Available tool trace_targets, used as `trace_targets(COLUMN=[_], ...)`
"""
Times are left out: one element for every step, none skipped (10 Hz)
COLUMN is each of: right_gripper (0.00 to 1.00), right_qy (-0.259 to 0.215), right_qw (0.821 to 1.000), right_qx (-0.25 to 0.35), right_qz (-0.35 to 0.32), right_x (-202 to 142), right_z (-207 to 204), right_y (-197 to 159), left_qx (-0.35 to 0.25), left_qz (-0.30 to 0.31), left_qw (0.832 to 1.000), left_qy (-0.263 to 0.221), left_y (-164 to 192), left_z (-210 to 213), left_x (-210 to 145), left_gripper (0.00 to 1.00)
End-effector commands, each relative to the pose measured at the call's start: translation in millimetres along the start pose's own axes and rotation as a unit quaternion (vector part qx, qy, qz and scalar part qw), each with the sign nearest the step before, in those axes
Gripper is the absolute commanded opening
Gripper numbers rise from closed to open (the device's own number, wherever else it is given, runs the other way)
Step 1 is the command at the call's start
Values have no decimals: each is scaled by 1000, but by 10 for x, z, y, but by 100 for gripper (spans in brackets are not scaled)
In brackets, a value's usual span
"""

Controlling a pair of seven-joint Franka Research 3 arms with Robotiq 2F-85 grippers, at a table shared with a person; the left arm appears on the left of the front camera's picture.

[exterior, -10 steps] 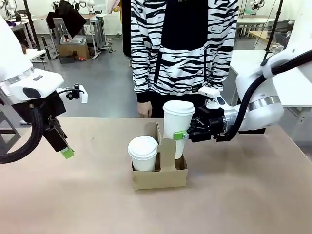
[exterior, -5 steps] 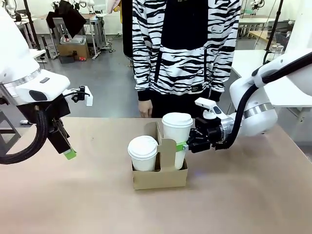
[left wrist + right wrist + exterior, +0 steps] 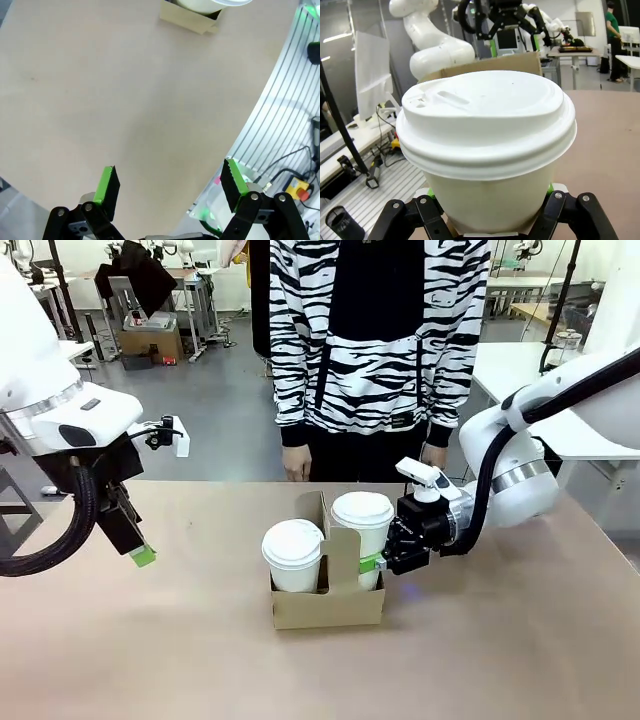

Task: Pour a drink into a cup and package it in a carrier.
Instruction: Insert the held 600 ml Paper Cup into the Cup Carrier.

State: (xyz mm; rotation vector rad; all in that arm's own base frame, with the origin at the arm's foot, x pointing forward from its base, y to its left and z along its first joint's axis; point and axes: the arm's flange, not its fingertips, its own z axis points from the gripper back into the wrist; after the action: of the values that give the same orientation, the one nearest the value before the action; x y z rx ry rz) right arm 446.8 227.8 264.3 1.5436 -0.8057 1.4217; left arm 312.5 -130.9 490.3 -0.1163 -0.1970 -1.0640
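A brown cardboard carrier [image 3: 325, 606] stands mid-table with a white lidded cup [image 3: 293, 545] in its left slot. A second white lidded cup [image 3: 362, 512] is partway into the right slot, and my right gripper [image 3: 375, 562] is shut on its side from the right. In the right wrist view that cup [image 3: 485, 130] is held close up by the right gripper [image 3: 490, 222], with the carrier's handle panel [image 3: 485, 64] behind it. My left gripper [image 3: 140, 556] hangs open above the table's left part. Bare tabletop lies between the jaws of the left gripper [image 3: 170, 182], with a carrier corner [image 3: 192, 22] beyond. The drink is hidden.
A person in a black-and-white striped top [image 3: 375, 340] stands at the far edge, one hand [image 3: 296, 465] just behind the carrier. The tan table [image 3: 150, 660] is bare to the left, right and front of the carrier. Its edge and a ribbed metal floor panel [image 3: 285, 115] are in the left wrist view.
My right gripper has come down and slightly left with the cup, lowering it into the carrier's right slot. The left arm shifted a little at first, then stayed still.
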Motion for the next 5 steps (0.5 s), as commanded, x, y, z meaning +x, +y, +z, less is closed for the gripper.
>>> trace_targets(right_gripper=[80, 80, 80, 100, 100], right_qy=[20, 21, 28, 41, 53], right_qw=[999, 999, 999, 999, 998], right_qx=[8, 11, 7, 6, 0], right_qz=[28, 28, 29, 34, 41], right_x=[-60, -80, -86, -63, -20], right_z=[-35, -23, -7, 17, 39], right_y=[-71, -74, -71, -50, -34], left_qx=[12, 12, 12, 12, 12], left_qz=[2, 2, 2, 2, 2], left_qw=[1000, 1000, 1000, 1000, 1000], left_qy=[4, 4, 4, 4, 4], left_y=[17, 17, 17, 17, 17], left_z=[7, 7, 7, 7, 7], left_x=[-4, -4, -4, -4, -4], left_gripper=[100, 100, 100, 100, 100])
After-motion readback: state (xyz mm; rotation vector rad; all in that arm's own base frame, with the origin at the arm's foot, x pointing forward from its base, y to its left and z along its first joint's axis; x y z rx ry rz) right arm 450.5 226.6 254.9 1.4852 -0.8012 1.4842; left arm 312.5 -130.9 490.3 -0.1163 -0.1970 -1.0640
